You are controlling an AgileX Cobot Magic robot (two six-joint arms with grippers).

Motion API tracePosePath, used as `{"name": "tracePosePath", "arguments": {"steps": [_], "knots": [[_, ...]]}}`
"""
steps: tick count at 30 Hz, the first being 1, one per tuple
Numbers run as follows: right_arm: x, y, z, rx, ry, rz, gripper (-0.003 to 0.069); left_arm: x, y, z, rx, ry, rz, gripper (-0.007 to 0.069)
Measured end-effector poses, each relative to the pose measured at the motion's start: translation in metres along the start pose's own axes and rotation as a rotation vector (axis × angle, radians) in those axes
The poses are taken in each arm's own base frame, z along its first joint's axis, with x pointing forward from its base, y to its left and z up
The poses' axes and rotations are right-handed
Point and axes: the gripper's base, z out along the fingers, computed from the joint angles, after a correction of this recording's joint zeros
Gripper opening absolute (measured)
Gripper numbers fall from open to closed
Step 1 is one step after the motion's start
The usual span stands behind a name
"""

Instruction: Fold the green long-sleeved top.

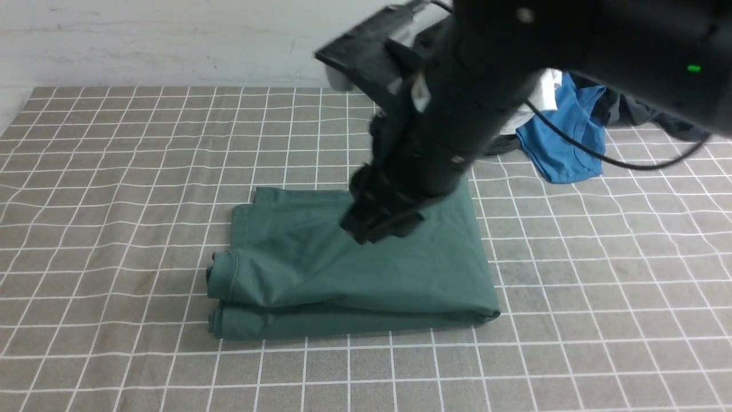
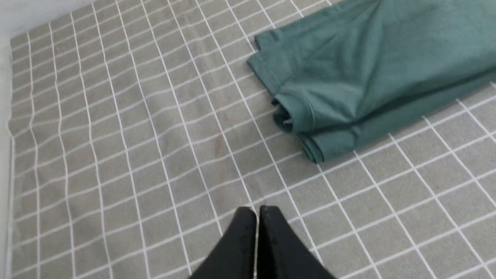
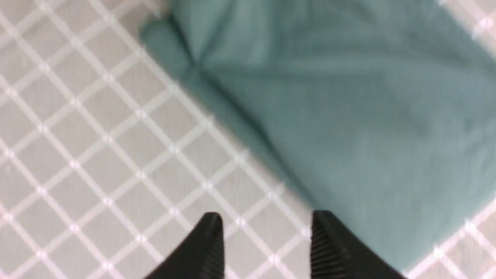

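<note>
The green long-sleeved top [image 1: 354, 274] lies folded into a compact, roughly rectangular bundle near the middle of the checked worktop [image 1: 114, 171]. Its cloth is a dark, muted green, smooth on the upper face with soft creases running toward the bundle's 12 o'clock side. Several layers are stacked: a thick doubled fold runs along the 6 o'clock edge, and at the 9 o'clock end a stitched, ribbed band curls outward in a rounded roll. In the left wrist view the top [image 2: 368, 69] shows the same rolled band and layered edge.
</note>
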Motion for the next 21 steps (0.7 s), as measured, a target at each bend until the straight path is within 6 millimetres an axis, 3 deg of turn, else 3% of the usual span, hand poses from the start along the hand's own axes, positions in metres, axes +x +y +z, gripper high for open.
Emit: {"name": "tracePosePath", "arguments": {"steps": [2, 5, 6, 7, 8, 11, 18, 21], "knots": [[0.013, 0.001, -0.014, 0.006, -0.045, 0.006, 0.0217, 0.014, -0.002, 0.000, -0.003, -0.025, -0.024, -0.0007], [0.058, 0.008, -0.043, 0.024, -0.211, 0.022, 0.0110, 0.047, -0.007, 0.005, -0.012, -0.129, -0.071, -0.0007], [0.061, 0.009, -0.045, 0.024, -0.224, 0.023, 0.0104, 0.049, -0.008, 0.005, -0.013, -0.135, -0.071, -0.0007], [0.082, 0.013, -0.060, 0.029, -0.312, 0.030, 0.0069, 0.059, -0.009, 0.007, -0.017, -0.188, -0.079, -0.0007], [0.086, 0.013, -0.064, 0.033, -0.346, 0.031, 0.0055, 0.063, -0.010, 0.010, -0.017, -0.191, -0.079, -0.0007], [0.131, 0.020, -0.093, 0.063, -0.554, 0.033, -0.0003, 0.081, -0.013, 0.016, -0.022, -0.260, -0.087, -0.0007], [0.197, 0.031, -0.130, 0.102, -0.817, 0.027, -0.0013, 0.095, -0.016, 0.024, -0.019, -0.254, -0.089, -0.0007], [0.210, 0.033, -0.136, 0.109, -0.870, 0.025, -0.0013, 0.095, -0.016, 0.024, -0.019, -0.255, -0.089, -0.0007]]}}
